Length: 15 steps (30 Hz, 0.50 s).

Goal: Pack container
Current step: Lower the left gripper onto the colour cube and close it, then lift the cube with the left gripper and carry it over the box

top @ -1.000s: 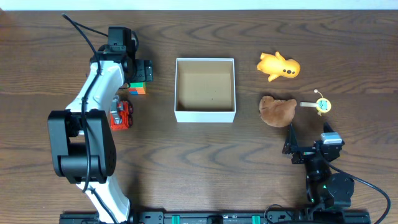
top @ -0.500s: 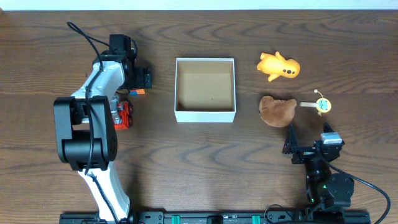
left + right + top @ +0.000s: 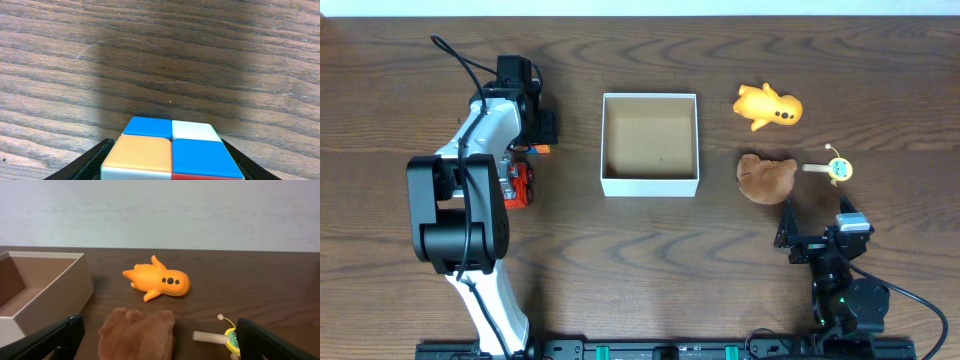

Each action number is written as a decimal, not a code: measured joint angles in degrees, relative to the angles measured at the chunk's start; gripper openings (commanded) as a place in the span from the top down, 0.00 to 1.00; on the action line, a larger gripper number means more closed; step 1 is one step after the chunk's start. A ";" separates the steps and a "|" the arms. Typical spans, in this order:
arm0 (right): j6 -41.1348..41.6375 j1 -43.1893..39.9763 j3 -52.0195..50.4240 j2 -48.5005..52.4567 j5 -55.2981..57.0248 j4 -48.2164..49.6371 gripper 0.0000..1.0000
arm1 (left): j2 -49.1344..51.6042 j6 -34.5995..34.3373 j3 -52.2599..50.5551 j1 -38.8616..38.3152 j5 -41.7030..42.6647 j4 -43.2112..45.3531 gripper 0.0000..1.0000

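Note:
The container is a square white box with a brown inside at the table's middle; its corner shows in the right wrist view. My left gripper is left of it, low over the table, shut on a multicoloured puzzle cube; its black fingers press on both sides of the cube. Only a blue and orange edge of the cube shows from overhead. My right gripper is open and empty near the front right, its fingers spread wide.
A red toy car lies under the left arm. Right of the container lie an orange toy, a brown plush and a yellow flower toy with a wooden handle.
My left gripper has moved toward me and down over the puzzle cube and now covers it. The right arm has not moved.

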 measured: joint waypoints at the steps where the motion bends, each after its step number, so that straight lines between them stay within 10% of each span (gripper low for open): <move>1: 0.00 0.00 0.00 0.00 0.00 0.00 0.01 | 0.00 0.00 0.00 0.00 0.00 0.00 0.38; 15: 0.00 0.00 0.00 0.00 0.00 0.00 0.01 | -0.61 0.22 0.00 0.00 0.00 -0.20 0.50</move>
